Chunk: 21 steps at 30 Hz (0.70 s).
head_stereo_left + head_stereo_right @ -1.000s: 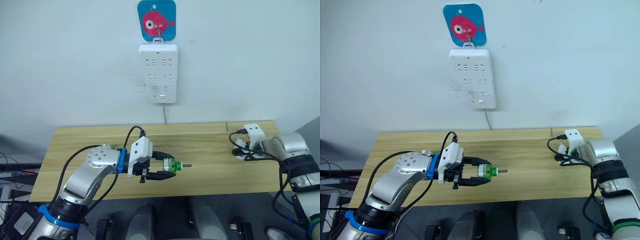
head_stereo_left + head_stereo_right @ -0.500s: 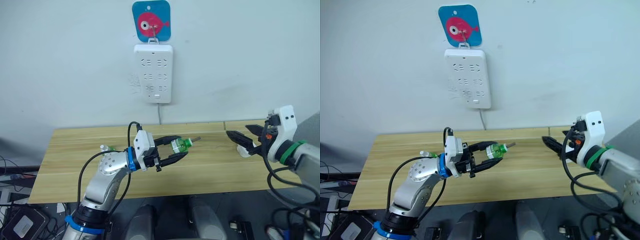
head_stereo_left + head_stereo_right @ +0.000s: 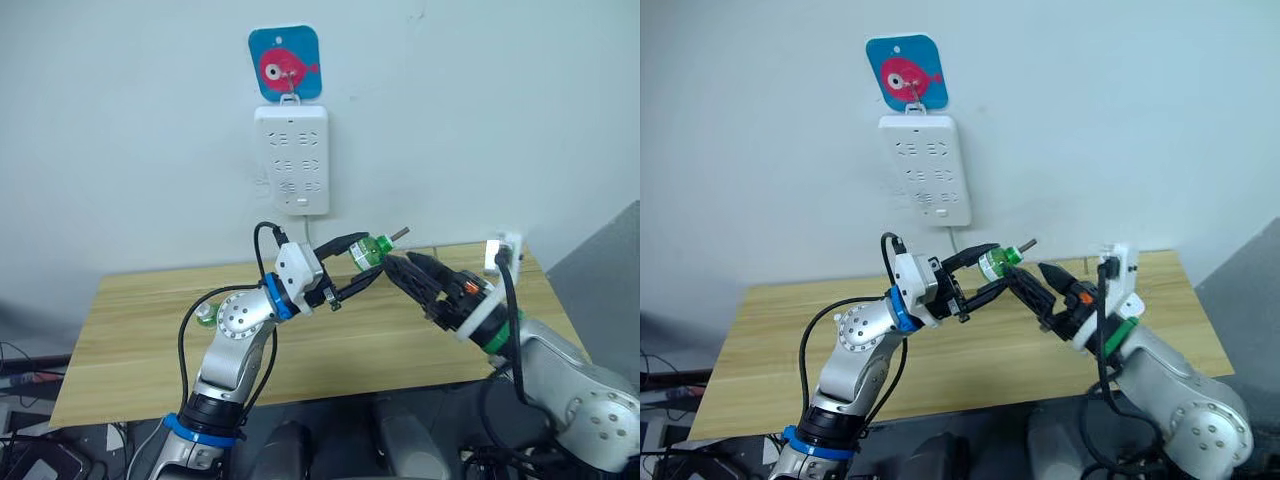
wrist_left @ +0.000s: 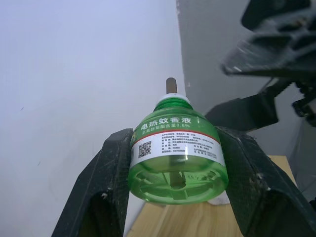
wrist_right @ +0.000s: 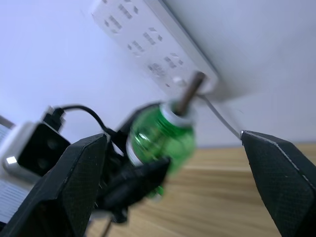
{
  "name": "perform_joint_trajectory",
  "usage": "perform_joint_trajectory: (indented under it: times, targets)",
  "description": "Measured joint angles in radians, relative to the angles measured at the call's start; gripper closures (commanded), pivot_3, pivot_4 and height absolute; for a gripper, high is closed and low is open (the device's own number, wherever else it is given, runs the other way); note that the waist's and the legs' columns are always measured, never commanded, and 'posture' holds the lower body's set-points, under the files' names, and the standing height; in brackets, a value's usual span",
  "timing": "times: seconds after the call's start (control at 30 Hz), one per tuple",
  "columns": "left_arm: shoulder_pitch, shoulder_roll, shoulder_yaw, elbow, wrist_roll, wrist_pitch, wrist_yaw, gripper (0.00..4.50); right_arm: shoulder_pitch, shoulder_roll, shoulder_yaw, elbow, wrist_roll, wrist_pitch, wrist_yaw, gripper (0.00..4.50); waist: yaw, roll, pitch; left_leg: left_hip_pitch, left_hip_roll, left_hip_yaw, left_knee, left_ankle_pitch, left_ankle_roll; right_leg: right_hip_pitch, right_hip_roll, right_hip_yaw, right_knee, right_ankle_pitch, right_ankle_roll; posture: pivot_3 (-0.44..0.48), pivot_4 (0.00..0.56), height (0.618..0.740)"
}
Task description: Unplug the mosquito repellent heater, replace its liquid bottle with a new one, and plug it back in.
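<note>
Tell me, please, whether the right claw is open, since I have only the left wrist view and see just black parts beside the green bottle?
Observer: Yes, the right claw is open. In its own wrist view its fingers stand wide apart, with the green bottle between them and touching neither.
Operator: Thank you. Where is the power strip?
Observer: The power strip hangs on the wall above the table, under a blue fish sign.
Operator: Is anything lying on the table?
Observer: A small green-and-white thing lies behind the left arm's elbow; I cannot tell what it is.
</note>
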<state>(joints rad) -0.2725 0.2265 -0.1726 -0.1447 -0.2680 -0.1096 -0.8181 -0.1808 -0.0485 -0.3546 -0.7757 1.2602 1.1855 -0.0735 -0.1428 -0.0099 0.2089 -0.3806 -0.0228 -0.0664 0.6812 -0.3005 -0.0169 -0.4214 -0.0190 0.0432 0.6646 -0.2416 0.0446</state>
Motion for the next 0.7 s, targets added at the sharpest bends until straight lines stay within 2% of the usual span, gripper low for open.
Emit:
perform_joint_trajectory:
  times: [0.23, 0.33, 0.47, 0.57, 0.6, 0.7]
  targets:
    - [-0.015, 0.0, -0.004, 0.012, 0.001, -0.017, 0.0, 2.27, -0.033, -0.015, 0.098, 0.084, 0.058, -0.144, -0.065, 0.0, -0.003, 0.001, -0.008, 0.0, 0.0, -0.001, 0.0, 0.0, 0.0, 0.0, 0.001, 0.0, 0.0, 0.0, 0.0, -0.209, 0.135, 0.74]
    - [-0.016, 0.0, -0.009, 0.015, 0.001, -0.027, 0.0, 2.27, -0.033, -0.033, 0.14, 0.106, 0.073, -0.183, -0.079, 0.9, -0.002, 0.001, -0.012, 0.0, 0.0, -0.001, 0.0, 0.0, 0.0, 0.0, 0.001, 0.0, 0.0, 0.0, 0.0, -0.205, 0.135, 0.74]
    - [-0.016, 0.001, -0.01, 0.015, 0.001, -0.035, 0.001, 2.27, -0.033, -0.07, 0.176, 0.13, 0.099, -0.228, -0.095, 2.47, -0.001, 0.001, -0.017, 0.0, 0.0, -0.001, 0.0, 0.0, 0.0, 0.0, 0.001, 0.001, 0.0, 0.0, 0.0, -0.197, 0.134, 0.74]
    - [-0.015, 0.002, -0.009, 0.015, -0.001, -0.045, 0.002, 2.27, -0.032, -0.09, 0.183, 0.145, 0.119, -0.265, -0.104, 3.44, -0.001, 0.0, -0.02, 0.0, 0.0, -0.001, 0.0, 0.0, 0.0, 0.0, 0.001, 0.001, 0.0, 0.0, 0.0, -0.193, 0.134, 0.74]
    - [-0.015, 0.003, -0.008, 0.015, -0.001, -0.049, 0.002, 2.27, -0.032, -0.096, 0.188, 0.146, 0.126, -0.273, -0.105, 3.65, 0.0, 0.0, -0.021, 0.0, 0.0, -0.001, 0.0, 0.0, 0.0, 0.0, 0.001, 0.001, 0.0, 0.0, 0.0, -0.192, 0.134, 0.74]
    - [-0.012, 0.006, -0.009, 0.011, -0.004, -0.054, -0.001, 2.27, -0.03, -0.119, 0.205, 0.149, 0.142, -0.296, -0.106, 3.64, 0.001, 0.0, -0.022, 0.0, 0.0, -0.001, 0.0, 0.0, 0.0, 0.0, 0.001, 0.001, 0.0, 0.0, 0.0, -0.191, 0.136, 0.74]
